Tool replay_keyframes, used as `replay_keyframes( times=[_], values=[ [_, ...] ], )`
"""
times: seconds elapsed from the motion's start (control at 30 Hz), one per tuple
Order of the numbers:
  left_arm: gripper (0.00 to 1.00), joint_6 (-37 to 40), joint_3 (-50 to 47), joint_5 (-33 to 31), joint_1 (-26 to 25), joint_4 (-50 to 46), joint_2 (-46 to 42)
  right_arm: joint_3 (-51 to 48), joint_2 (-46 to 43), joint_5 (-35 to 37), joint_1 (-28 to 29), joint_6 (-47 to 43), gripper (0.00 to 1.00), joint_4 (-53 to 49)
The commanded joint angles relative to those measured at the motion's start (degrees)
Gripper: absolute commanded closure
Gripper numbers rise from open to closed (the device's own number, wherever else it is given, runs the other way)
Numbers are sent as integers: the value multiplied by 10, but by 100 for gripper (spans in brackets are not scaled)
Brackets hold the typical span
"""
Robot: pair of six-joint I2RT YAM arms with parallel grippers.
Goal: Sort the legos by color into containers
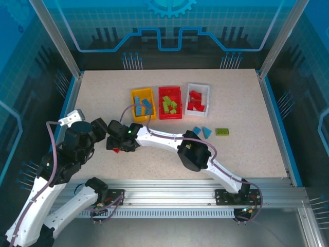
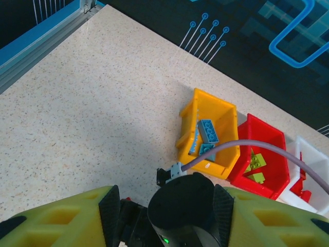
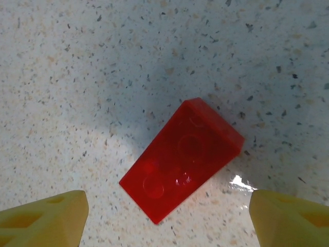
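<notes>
Speckled tabletop (image 3: 77, 62): red wedge lego (image 3: 182, 159) lay flat, untouched, between widely spread fingers of right gripper (image 3: 168, 218); nothing held. Close alongside, left gripper (image 2: 167, 221) part open, empty.

My overhead camera sits high above and behind the arm bases, looking down over the whole speckled beige tabletop (image 1: 241, 103). My left wrist view looks forward and down from mid-height, sharing the yellow-orange open plastic bin (image 2: 226, 131) with the overhead (upper centre there). My right wrist view stares straight down, very close, at a small red wedge-shaped studded brick (image 3: 185, 154) on that tabletop.
</notes>
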Motion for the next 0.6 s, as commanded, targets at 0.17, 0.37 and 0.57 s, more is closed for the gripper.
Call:
replay_keyframes(
  times=[0.17,0.37,0.57],
  values=[
    [46,-3,-2,-12,-3,-20,-7,120,88,23,-3,51,18,-98],
    [46,-2,2,-11,-2,-21,-6,164,118,64,-2,69,26,-137],
    [47,0,6,-10,-2,-18,-1,174,128,72,-4,67,40,-155]
  ],
)
